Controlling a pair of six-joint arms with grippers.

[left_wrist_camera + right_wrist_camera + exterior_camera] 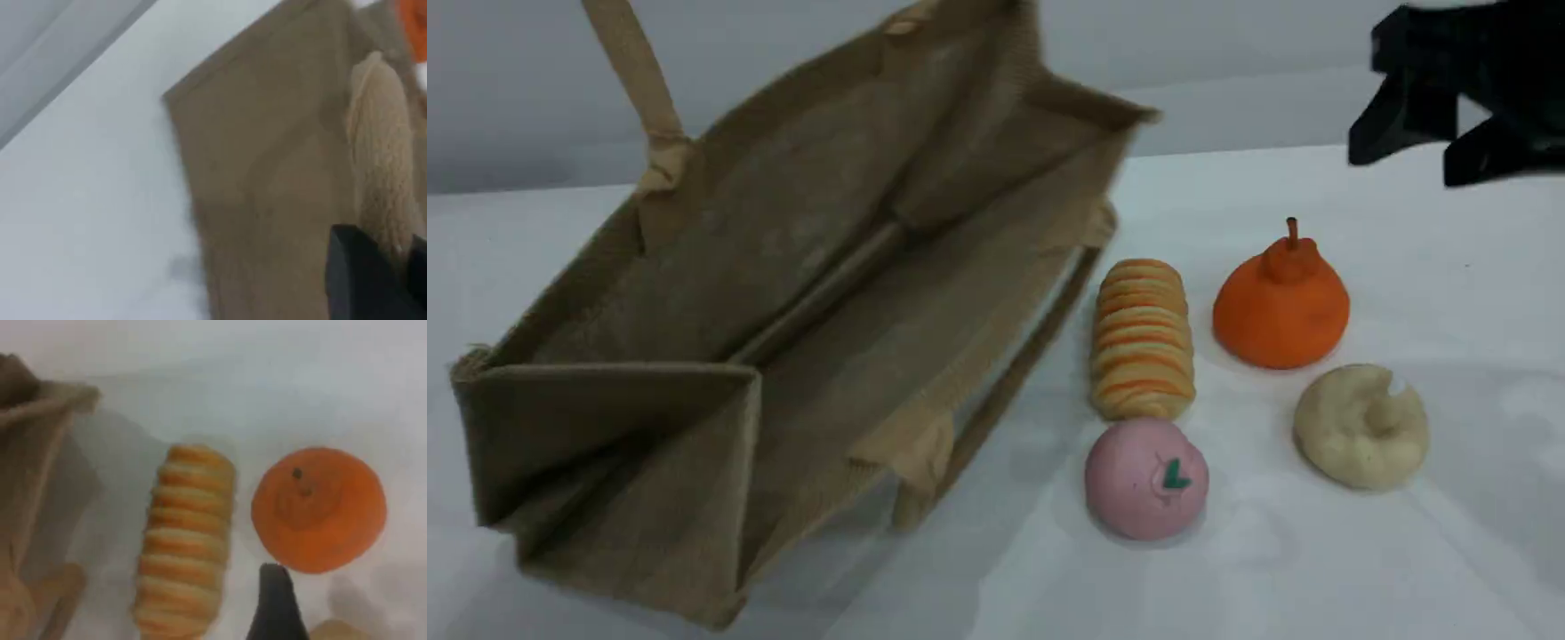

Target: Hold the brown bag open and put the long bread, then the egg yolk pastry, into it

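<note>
The brown bag [800, 231] lies tilted on the left of the table with its mouth gaping toward the foods. Its upper handle [636, 80] is pulled taut upward out of the scene view. In the left wrist view that handle [380, 153] runs down into my left gripper [402, 270], which is shut on it above the bag's side [267, 173]. The long bread [1141, 338] [187, 540] lies just right of the bag's mouth. The egg yolk pastry [1360, 425] sits at the front right. My right gripper [1414, 160] hovers open at the back right, holding nothing; one fingertip [275, 607] shows between bread and pear.
An orange pear-shaped item [1280, 302] [319, 510] stands right of the bread. A pink ball with a green leaf mark [1145, 478] lies in front of the bread. The bag's lower handle [1005, 382] hangs above the white table [1449, 551].
</note>
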